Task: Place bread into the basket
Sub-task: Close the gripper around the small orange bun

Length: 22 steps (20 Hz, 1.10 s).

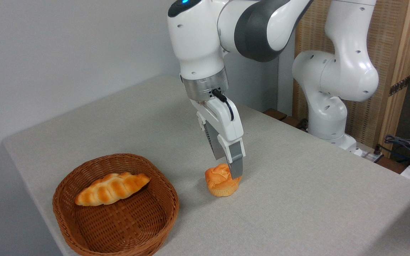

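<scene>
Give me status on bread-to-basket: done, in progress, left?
Done: nothing for the bun; only the braided loaf already lies in the basket. In hand: the gripper is down at the bun, fingers straddling its top; they have not closed on it. The bun sits on the table, right of the basket. Left: grasp, lift, carry, release.

The white arm (262, 28) is being bent over from its base at the right, with the wrist being pointed steeply down. The gripper (228, 165) is being held low, its two grey fingers (236, 161) being kept parted, one nearer the camera, one behind.
</scene>
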Each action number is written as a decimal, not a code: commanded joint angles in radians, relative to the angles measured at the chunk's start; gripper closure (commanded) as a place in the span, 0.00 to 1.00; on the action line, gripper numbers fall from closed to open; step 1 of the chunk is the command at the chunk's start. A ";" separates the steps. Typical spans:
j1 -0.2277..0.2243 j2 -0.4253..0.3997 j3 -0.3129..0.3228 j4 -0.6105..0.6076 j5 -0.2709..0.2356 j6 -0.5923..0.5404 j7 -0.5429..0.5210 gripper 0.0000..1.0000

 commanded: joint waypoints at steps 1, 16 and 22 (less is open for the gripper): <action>-0.008 0.001 0.010 -0.052 0.015 0.085 0.022 0.00; -0.044 0.019 0.010 -0.086 0.002 0.151 0.022 0.35; -0.044 0.018 0.010 -0.085 -0.001 0.146 0.022 0.57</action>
